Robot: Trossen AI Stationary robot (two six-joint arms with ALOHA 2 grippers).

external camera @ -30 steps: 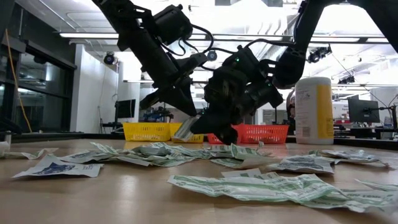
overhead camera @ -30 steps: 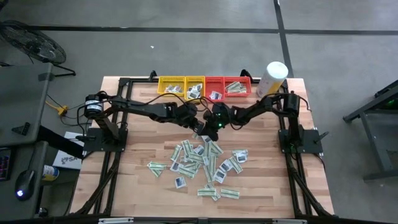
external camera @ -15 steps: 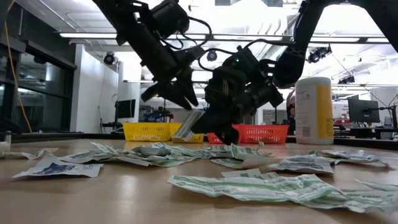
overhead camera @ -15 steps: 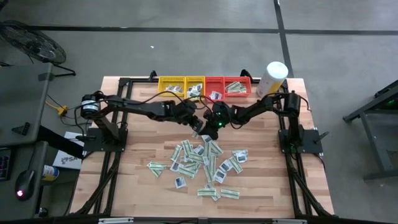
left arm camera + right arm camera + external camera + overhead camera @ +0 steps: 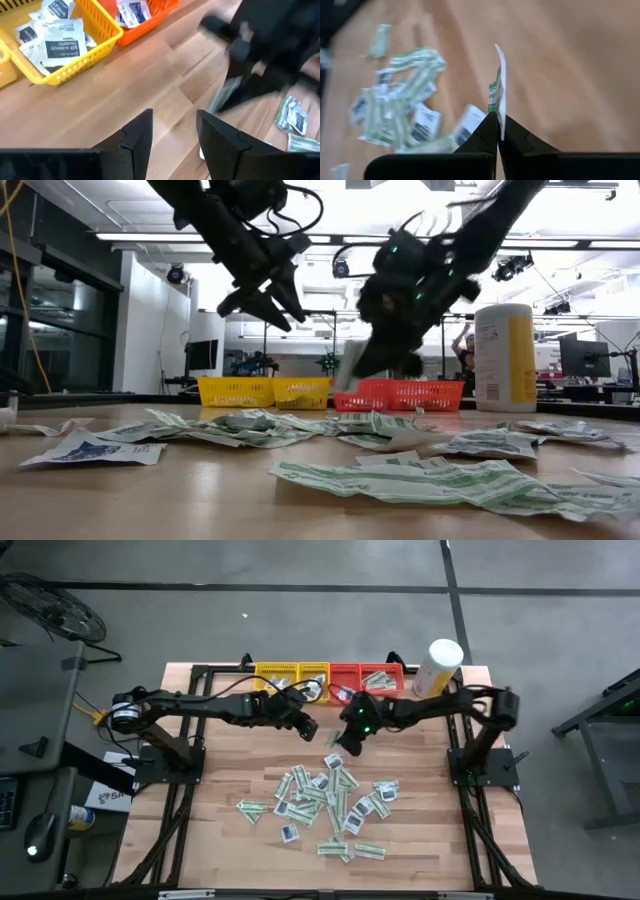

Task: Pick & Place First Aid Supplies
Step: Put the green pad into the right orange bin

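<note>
I am pinching one green strip (image 5: pixel 494 92) in my right gripper (image 5: pixel 496 120) near the red tray (image 5: pixel 375 679), my left gripper (image 5: pixel 172 131) is hanging open, and most packets (image 5: pixel 325 800) are waiting.

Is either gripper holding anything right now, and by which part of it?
The right gripper pinches a white-and-green strip packet by one end. The left gripper is open, holding nothing.

Two dark jointed arms; black looping cables; green indicator light
</note>
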